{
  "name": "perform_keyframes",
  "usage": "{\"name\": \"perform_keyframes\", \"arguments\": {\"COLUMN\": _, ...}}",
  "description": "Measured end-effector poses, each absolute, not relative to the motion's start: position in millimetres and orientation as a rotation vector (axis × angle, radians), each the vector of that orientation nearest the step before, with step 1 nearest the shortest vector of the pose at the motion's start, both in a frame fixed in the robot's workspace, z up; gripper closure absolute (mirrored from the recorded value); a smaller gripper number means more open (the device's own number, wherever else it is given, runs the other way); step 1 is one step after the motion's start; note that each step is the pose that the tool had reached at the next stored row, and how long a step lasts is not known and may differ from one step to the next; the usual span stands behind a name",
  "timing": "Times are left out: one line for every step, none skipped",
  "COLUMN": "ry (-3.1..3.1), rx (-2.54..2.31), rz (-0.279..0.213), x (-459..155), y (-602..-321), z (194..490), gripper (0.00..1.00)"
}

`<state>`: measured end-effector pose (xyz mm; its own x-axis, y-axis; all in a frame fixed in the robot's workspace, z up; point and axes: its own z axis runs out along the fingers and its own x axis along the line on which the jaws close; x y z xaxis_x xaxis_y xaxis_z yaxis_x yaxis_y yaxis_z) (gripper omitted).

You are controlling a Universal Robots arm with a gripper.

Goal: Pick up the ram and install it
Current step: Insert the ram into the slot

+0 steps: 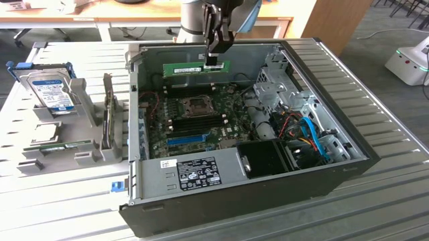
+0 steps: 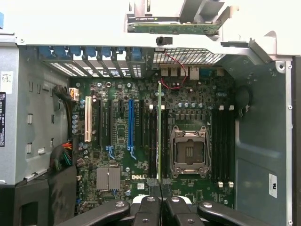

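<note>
Stick of green circuit board, long and thin, the ram [image 1: 188, 69] hangs level in the exterior view, held by its upper edge. The gripper [image 1: 212, 64] has its fingers closed on it, pinching the board from both faces. In the wrist view the ram [image 2: 159, 132] appears edge-on as a narrow green line running out from the gripper [image 2: 159, 186]. It is lined up over the black memory slots [image 2: 151, 141] that lie between the CPU socket [image 2: 189, 151] and the blue expansion slot [image 2: 130, 127]. The stick is not seated; it hangs above the motherboard [image 1: 231, 128] and in front of the far wall of the open computer case [image 1: 234, 201].

On the board, the CPU socket [image 1: 199, 104] sits near the middle, and the blue expansion slot [image 1: 186, 139] lies nearer the case's front edge. A black cover sits at the middle of the case's near side in the exterior view, with blue cables [image 1: 315, 135] beside it.

The case rests on a slatted metal table [image 1: 375, 201]. On the exterior view's left stands a grey holder [image 1: 87, 150], in which a second green stick [image 1: 64, 146] lies. A hard drive [image 1: 55, 95] is propped behind it.
</note>
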<state>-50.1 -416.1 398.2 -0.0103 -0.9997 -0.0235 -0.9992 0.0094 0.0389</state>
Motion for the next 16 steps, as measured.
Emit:
{"name": "perform_keyframes", "arguments": {"ry": -2.224, "rx": 2.202, "rz": -0.069, "x": -50, "y": -416, "z": 398, "gripper": 0.89}}
{"name": "perform_keyframes", "arguments": {"ry": -2.224, "rx": 2.202, "rz": -0.069, "x": -50, "y": -416, "z": 398, "gripper": 0.89}}
{"name": "perform_keyframes", "arguments": {"ry": -2.224, "rx": 2.202, "rz": -0.069, "x": -50, "y": -416, "z": 398, "gripper": 0.89}}
{"name": "perform_keyframes", "arguments": {"ry": -2.224, "rx": 2.202, "rz": -0.069, "x": -50, "y": -416, "z": 398, "gripper": 0.89}}
{"name": "perform_keyframes", "arguments": {"ry": -2.224, "rx": 2.202, "rz": -0.069, "x": -50, "y": -416, "z": 398, "gripper": 0.89}}
{"name": "perform_keyframes", "arguments": {"ry": -2.224, "rx": 2.202, "rz": -0.069, "x": -50, "y": -416, "z": 398, "gripper": 0.89}}
{"name": "perform_keyframes", "arguments": {"ry": -2.224, "rx": 2.202, "rz": -0.069, "x": -50, "y": -416, "z": 398, "gripper": 0.89}}
{"name": "perform_keyframes", "arguments": {"ry": -2.224, "rx": 2.202, "rz": -0.069, "x": -50, "y": -416, "z": 398, "gripper": 0.89}}
{"name": "perform_keyframes", "arguments": {"ry": -2.224, "rx": 2.203, "rz": -0.069, "x": -50, "y": -416, "z": 397, "gripper": 0.89}}
{"name": "perform_keyframes", "arguments": {"ry": -2.224, "rx": 2.203, "rz": -0.069, "x": -50, "y": -416, "z": 397, "gripper": 0.89}}
{"name": "perform_keyframes", "arguments": {"ry": -2.224, "rx": 2.202, "rz": -0.069, "x": -50, "y": -416, "z": 395, "gripper": 0.89}}
{"name": "perform_keyframes", "arguments": {"ry": -2.224, "rx": 2.202, "rz": -0.069, "x": -50, "y": -416, "z": 394, "gripper": 0.89}}
{"name": "perform_keyframes", "arguments": {"ry": -2.224, "rx": 2.202, "rz": -0.069, "x": -50, "y": -416, "z": 392, "gripper": 0.89}}
{"name": "perform_keyframes", "arguments": {"ry": -2.224, "rx": 2.202, "rz": -0.069, "x": -50, "y": -416, "z": 390, "gripper": 0.89}}
{"name": "perform_keyframes", "arguments": {"ry": -2.224, "rx": 2.202, "rz": -0.069, "x": -50, "y": -416, "z": 388, "gripper": 0.89}}
{"name": "perform_keyframes", "arguments": {"ry": -2.224, "rx": 2.203, "rz": -0.069, "x": -50, "y": -416, "z": 386, "gripper": 0.89}}
